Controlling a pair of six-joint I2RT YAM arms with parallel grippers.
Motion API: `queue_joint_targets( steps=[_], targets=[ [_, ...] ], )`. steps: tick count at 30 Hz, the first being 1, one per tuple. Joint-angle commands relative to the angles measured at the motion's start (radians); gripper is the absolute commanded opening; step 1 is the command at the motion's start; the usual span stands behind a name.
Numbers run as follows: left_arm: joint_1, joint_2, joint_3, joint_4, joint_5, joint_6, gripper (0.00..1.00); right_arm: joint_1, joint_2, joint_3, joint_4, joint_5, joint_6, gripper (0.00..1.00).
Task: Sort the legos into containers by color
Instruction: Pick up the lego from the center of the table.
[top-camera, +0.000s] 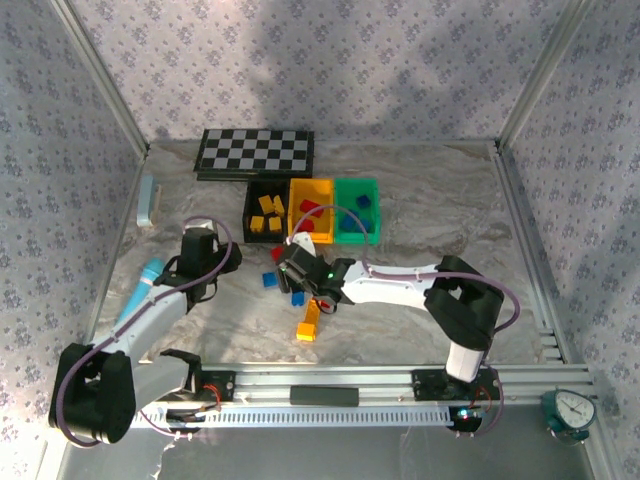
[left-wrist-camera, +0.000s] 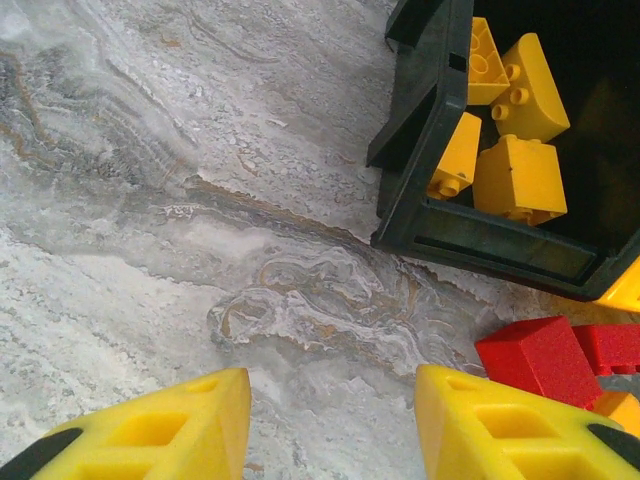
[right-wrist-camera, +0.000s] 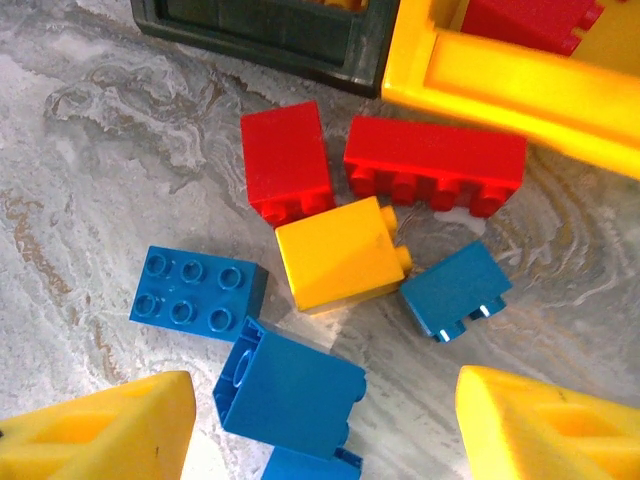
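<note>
**Left side.** The left gripper (left-wrist-camera: 333, 410) hovers over bare table (left-wrist-camera: 150, 200), its fingers apart with nothing between them. We judge that it waits here to leave the pile to the other arm. The black bin (left-wrist-camera: 480, 245) stands just beside it at 1 o'clock. That near corner is the edge to clear before any forward move. Open room lies from 9 to 11 o'clock.

**Centre.** The black bin holds yellow bricks (left-wrist-camera: 520, 175), so we take it that each bin receives one colour. The loose pile lies at 6 o'clock of the black bin and the yellow bin (top-camera: 310, 183). It contains two red bricks (right-wrist-camera: 285, 160), a yellow brick (right-wrist-camera: 340, 255) touching them, and blue bricks (right-wrist-camera: 195, 290). The right gripper (right-wrist-camera: 325, 420) hangs over this pile, fingers apart and clamped on nothing. A blue block (right-wrist-camera: 290, 390) lies between them with a gap on each side. We judge it the likely next pick. Its neighbours lie close against it, so finger room is tight.

**Right side.** The green bin (top-camera: 357, 183), which holds blue pieces, stands between 1 and 2 o'clock of the pile. Toward 3 o'clock the table is open.
</note>
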Motion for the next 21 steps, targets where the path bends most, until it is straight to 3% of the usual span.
queue_joint_targets(
  steps=[1,3,5,21],
  targets=[
    [0.008,-0.002,0.002,0.023,-0.01,-0.003,0.47,-0.011,0.033,-0.012,0.03,-0.056,0.064,0.71],
    [0.007,0.006,0.002,0.029,-0.007,-0.004,0.47,-0.015,0.049,-0.012,0.057,-0.098,0.086,0.72],
    [0.007,0.017,0.003,0.033,-0.006,-0.004,0.47,-0.014,0.067,-0.008,0.076,-0.127,0.097,0.78],
    [0.007,0.053,0.011,0.05,0.01,-0.007,0.47,-0.043,0.128,0.018,0.042,-0.154,0.116,0.65]
  ],
)
